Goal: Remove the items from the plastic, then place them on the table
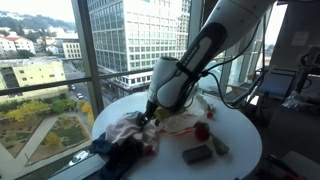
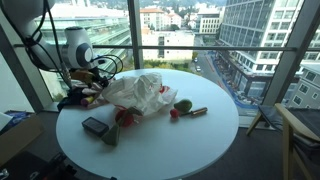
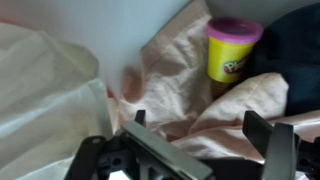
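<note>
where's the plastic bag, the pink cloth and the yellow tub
plastic bag (image 2: 140,92): an exterior view, middle of its crumpled film
pink cloth (image 3: 180,85): wrist view, a fold near its middle
yellow tub (image 3: 231,60): wrist view, its yellow side below the lid

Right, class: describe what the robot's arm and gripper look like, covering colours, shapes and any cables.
The arm is built of thick, rounded white segments, with a black section along its middle. Dark cables loop near the wrist in an exterior view. The gripper is black, with two flat, angular fingers on a dark base. No markings are legible.
</note>
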Motion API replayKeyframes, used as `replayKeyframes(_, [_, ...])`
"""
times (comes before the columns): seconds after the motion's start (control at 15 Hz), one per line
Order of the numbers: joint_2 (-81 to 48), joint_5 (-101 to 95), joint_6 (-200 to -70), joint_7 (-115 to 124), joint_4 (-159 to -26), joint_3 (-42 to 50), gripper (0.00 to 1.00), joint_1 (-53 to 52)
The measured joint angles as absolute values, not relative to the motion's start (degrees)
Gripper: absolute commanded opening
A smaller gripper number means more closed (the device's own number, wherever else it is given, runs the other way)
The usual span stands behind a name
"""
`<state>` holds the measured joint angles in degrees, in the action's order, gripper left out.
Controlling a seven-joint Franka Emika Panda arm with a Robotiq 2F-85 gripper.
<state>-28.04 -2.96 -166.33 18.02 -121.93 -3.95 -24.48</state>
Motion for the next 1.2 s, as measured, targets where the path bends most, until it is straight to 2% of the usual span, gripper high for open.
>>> replayKeyframes(0.33, [-21.43, -0.80, -164.78, 21.15, -126.92, -1.13, 1.00, -21.52])
replayKeyframes(0.6, [-11.03, 5.47, -161.90, 21.24, -132.52, -3.80, 1.00, -17.67])
replayKeyframes(1.2, [7.48, 0.21, -142.71, 32.00, -139.88, -6.48, 1.00, -11.83])
